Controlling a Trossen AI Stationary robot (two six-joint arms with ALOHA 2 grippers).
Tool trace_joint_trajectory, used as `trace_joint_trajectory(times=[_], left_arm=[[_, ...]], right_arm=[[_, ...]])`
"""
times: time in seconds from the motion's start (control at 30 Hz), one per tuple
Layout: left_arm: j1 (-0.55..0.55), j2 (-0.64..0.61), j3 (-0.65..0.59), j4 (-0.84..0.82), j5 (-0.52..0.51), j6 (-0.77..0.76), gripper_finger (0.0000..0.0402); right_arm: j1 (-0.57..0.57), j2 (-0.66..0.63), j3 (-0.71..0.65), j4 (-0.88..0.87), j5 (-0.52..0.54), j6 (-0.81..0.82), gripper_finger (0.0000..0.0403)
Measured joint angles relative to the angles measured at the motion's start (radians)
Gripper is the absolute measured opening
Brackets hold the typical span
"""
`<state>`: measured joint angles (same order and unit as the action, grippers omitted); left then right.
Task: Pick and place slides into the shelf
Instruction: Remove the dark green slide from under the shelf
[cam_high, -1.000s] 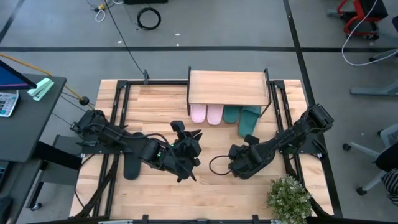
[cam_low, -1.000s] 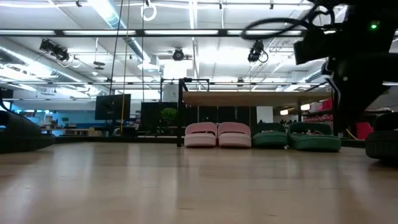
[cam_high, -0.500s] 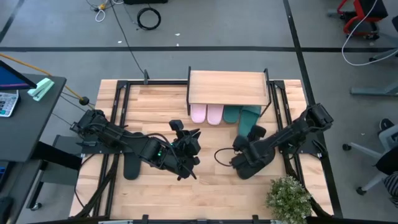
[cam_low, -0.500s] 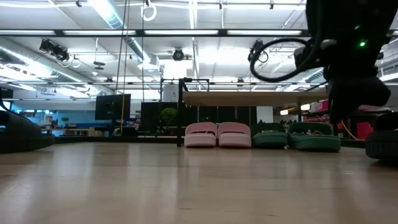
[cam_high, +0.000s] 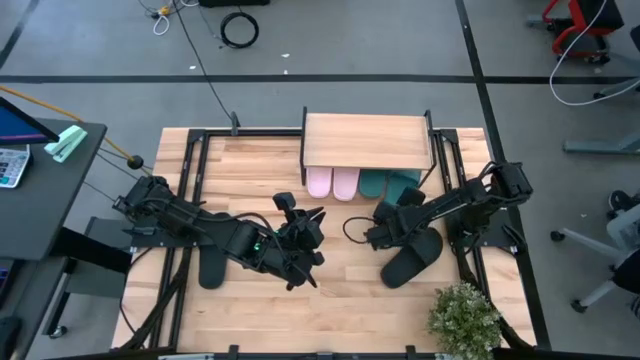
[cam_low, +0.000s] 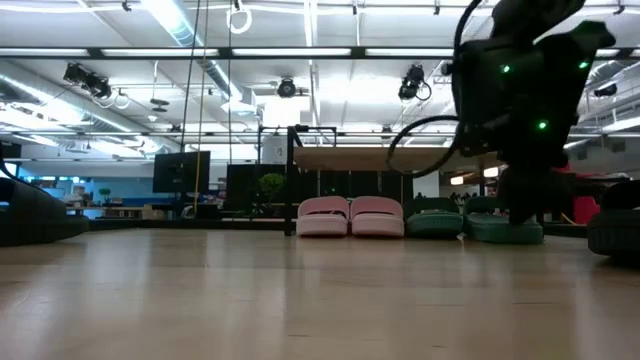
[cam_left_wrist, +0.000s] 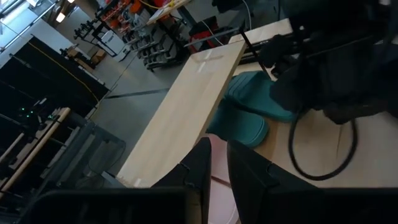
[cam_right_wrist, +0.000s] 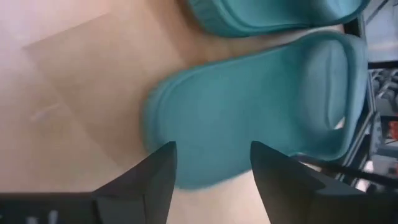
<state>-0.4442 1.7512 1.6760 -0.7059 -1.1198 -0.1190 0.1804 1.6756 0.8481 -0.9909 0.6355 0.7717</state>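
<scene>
1. We see the right tool (cam_high: 385, 228) spread wide and empty over the outer teal slide (cam_right_wrist: 261, 106) at the shelf (cam_high: 366, 140); descending, it could shove that slide askew.
2. The left tool (cam_high: 300, 235), nearly closed, waits near the shelf; black slides (cam_high: 412, 258) remain on the surface (cam_high: 250, 165).

No text, label, brand, number or sign can be read in any of the views.
</scene>
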Motion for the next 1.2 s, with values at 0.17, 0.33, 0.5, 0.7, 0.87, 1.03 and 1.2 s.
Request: trace_joint_trajectory(times=[0.17,0.33,0.5,0.7,0.87,1.03,1.2], left_arm=[[0.000,0.000,0.000,0.006,0.000,0.000,0.0063],[0.000,0.000,0.000,0.020,0.000,0.000,0.0069],[0.000,0.000,0.000,0.024,0.000,0.000,0.0064],[0.000,0.000,0.000,0.029,0.000,0.000,0.0057],[0.000,0.000,0.000,0.029,0.000,0.001,0.0063],[0.000,0.000,0.000,0.030,0.000,0.001,0.0069],[0.000,0.000,0.000,0.030,0.000,0.001,0.0064]], right_arm=[[-0.051,0.003,0.004,0.001,0.020,-0.001,0.0208],[-0.040,0.003,0.018,0.008,0.020,0.007,0.0204],[-0.025,0.003,0.022,0.009,0.024,-0.010,0.0203],[-0.033,0.003,0.022,0.009,0.101,-0.017,0.0203],[-0.057,0.003,0.022,0.008,0.107,-0.015,0.0202],[-0.097,0.003,0.022,-0.012,0.093,-0.016,0.0202],[-0.140,0.003,0.022,-0.013,0.095,-0.047,0.0202]])
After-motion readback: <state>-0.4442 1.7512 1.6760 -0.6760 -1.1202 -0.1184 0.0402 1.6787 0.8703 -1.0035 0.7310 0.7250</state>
